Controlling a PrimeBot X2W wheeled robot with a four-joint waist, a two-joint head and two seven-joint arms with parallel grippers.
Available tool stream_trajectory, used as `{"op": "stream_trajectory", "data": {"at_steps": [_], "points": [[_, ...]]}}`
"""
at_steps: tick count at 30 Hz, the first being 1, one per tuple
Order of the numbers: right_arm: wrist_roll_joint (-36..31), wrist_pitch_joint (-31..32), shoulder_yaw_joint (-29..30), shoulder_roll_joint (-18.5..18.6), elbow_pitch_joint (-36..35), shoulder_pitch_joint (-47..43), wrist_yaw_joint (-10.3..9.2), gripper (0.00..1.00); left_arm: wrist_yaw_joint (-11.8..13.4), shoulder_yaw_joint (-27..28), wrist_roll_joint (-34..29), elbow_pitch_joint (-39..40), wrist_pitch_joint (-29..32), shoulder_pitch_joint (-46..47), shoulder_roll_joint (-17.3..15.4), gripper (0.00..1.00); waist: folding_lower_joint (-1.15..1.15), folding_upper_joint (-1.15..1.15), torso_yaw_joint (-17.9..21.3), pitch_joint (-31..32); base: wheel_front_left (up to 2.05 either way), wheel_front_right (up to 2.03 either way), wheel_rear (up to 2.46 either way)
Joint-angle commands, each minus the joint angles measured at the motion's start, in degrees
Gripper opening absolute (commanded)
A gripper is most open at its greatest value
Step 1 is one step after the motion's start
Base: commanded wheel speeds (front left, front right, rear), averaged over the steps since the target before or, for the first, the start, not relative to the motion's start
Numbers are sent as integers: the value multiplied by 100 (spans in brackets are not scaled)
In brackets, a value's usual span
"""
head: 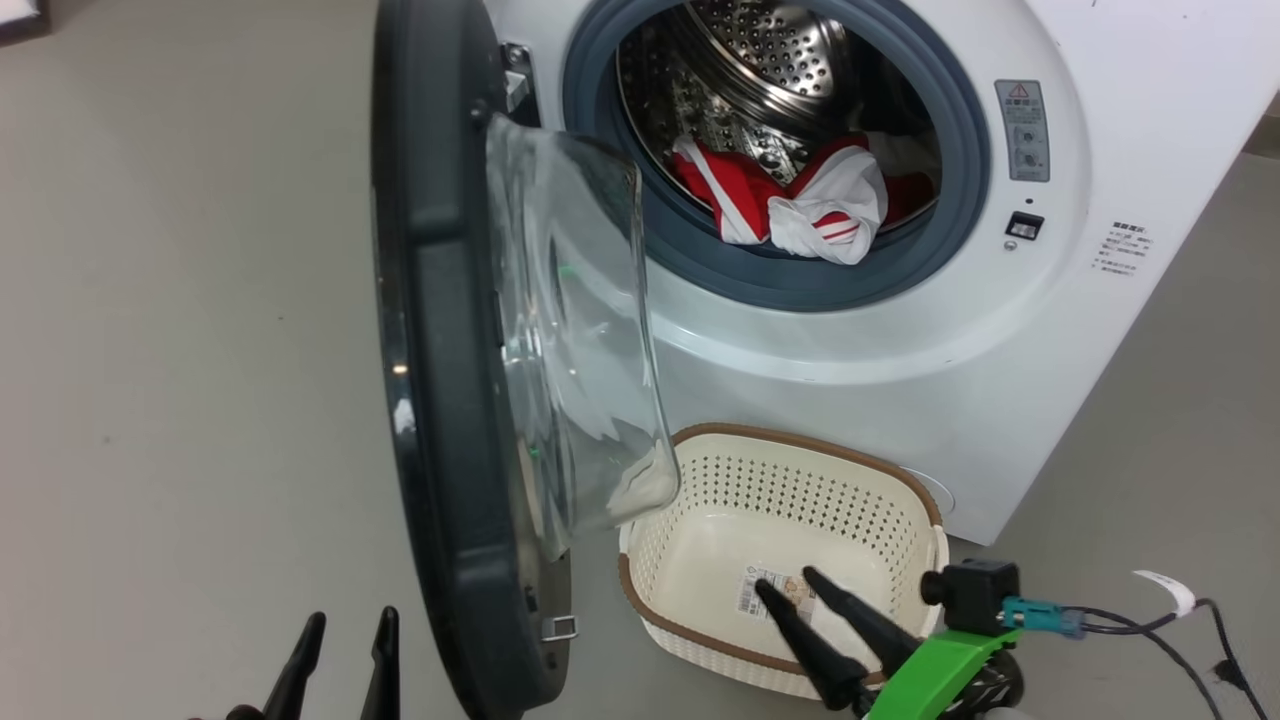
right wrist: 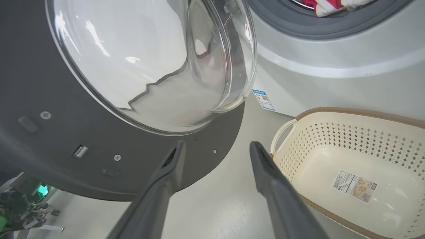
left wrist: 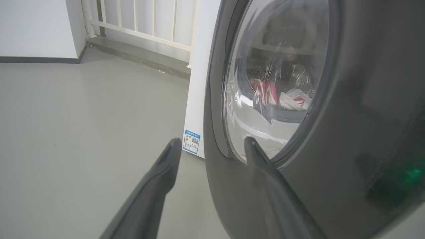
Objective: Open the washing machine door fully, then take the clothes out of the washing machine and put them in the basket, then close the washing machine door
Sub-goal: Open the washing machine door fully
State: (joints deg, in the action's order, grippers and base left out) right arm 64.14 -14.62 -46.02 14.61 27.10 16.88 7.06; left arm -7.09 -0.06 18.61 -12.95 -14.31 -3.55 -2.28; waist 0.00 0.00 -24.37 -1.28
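The washing machine door (head: 440,350) stands swung out edge-on, its black rim (left wrist: 365,132) and bulging glass window (right wrist: 156,63) toward me. Red and white clothes (head: 800,195) lie inside the steel drum of the white washing machine (head: 1000,330). The cream basket (head: 790,550) sits on the floor in front of the machine and holds just its paper label (right wrist: 353,186). My left gripper (head: 345,620) is open at the lower left, just outside the door (left wrist: 212,142). My right gripper (head: 790,583) is open over the basket's near side, pointing between door and basket (right wrist: 215,144).
Grey floor (head: 180,300) spreads to the left of the door. A white railing (left wrist: 142,20) and wall stand behind the machine's side. Cables (head: 1180,620) run from my right wrist camera at the lower right. A blue sticker (left wrist: 191,141) marks the machine's lower side.
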Motion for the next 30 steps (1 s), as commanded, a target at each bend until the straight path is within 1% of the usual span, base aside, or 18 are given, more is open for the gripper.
{"op": "stream_trajectory", "data": {"at_steps": [1,5,13,18,24,27,30], "points": [[-94,-38,36,-22,-82,-67,43,100,-17,214,-25,107,-69,234,-60,100,0,0,28,-14,0,0,0],[-755,-38,434,-15,22,-151,43,100,-22,260,-17,111,-69,253,-60,100,0,0,87,-26,0,0,0],[-1974,-38,1572,-175,-48,-374,43,100,-30,294,-57,146,-69,267,-60,100,0,0,160,-36,0,0,0],[-2892,-38,2314,-383,-332,-604,43,100,-33,291,-76,167,-69,280,-60,100,0,0,174,-53,0,0,0],[-3929,-38,3051,-680,-901,-916,43,100,-35,316,-107,213,-69,289,-60,100,0,0,184,-52,0,0,0],[-4271,-38,3257,-794,-1110,-1087,43,100,-36,319,-141,253,-69,282,-60,100,0,0,182,-36,0,0,0],[-4411,-38,3357,-895,-1139,-1275,43,100,-37,317,-157,282,-69,255,-60,100,0,0,182,-13,0,0,0]]}}
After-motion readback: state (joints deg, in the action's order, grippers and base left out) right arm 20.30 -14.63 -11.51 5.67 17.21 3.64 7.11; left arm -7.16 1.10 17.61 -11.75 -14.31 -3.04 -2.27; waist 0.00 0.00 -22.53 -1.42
